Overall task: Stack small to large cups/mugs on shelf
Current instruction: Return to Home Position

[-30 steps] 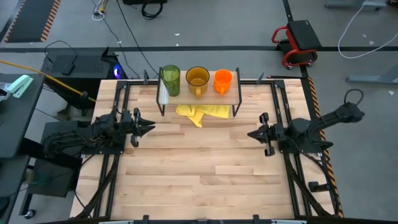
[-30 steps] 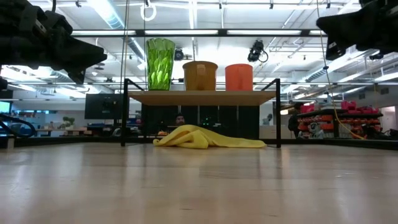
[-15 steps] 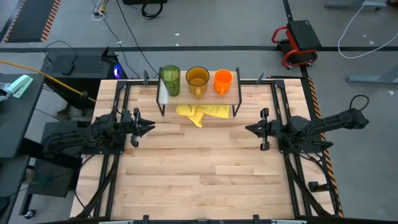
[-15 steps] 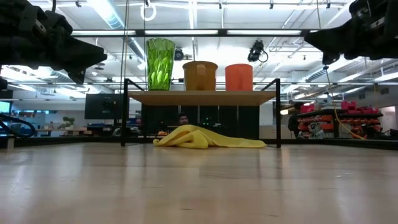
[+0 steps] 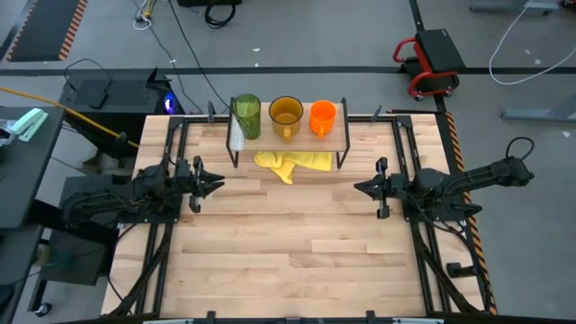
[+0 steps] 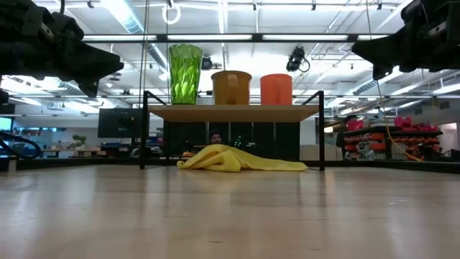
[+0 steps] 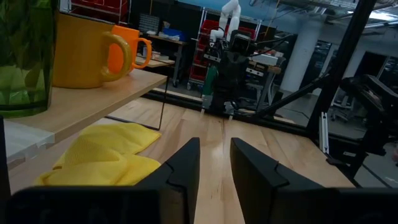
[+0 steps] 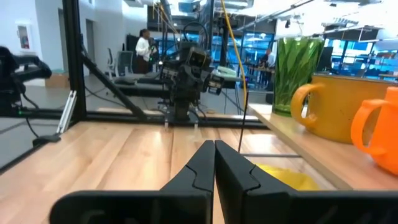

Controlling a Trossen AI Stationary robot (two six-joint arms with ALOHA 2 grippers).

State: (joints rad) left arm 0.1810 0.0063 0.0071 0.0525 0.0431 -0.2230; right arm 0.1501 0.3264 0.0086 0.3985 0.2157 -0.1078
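Three cups stand upright in a row on the shelf [image 5: 270, 137], a raised wood plank on black legs [image 6: 233, 113]. They are the green tumbler [image 5: 247, 115] at the left end, the amber mug [image 5: 286, 113] in the middle and the orange mug [image 5: 322, 117] at the right. My left gripper [image 5: 216, 184] hovers open, left of the shelf and nearer than it [image 7: 214, 144]. My right gripper [image 5: 358, 188] hovers shut, to the right of the shelf's front [image 8: 214, 144]. Both stand clear above the table, and neither touches anything.
A crumpled yellow cloth [image 5: 292, 163] lies on the table under the shelf, reaching past its near edge [image 6: 237, 160]. A pale white strip [image 5: 236, 139] marks the shelf's left end. Black frame rails run along the table's left and right sides. Bare wood stretches between the grippers and toward the near edge.
My right gripper has come down a little and shifted slightly toward the table's left. The left arm and the cups have not moved.
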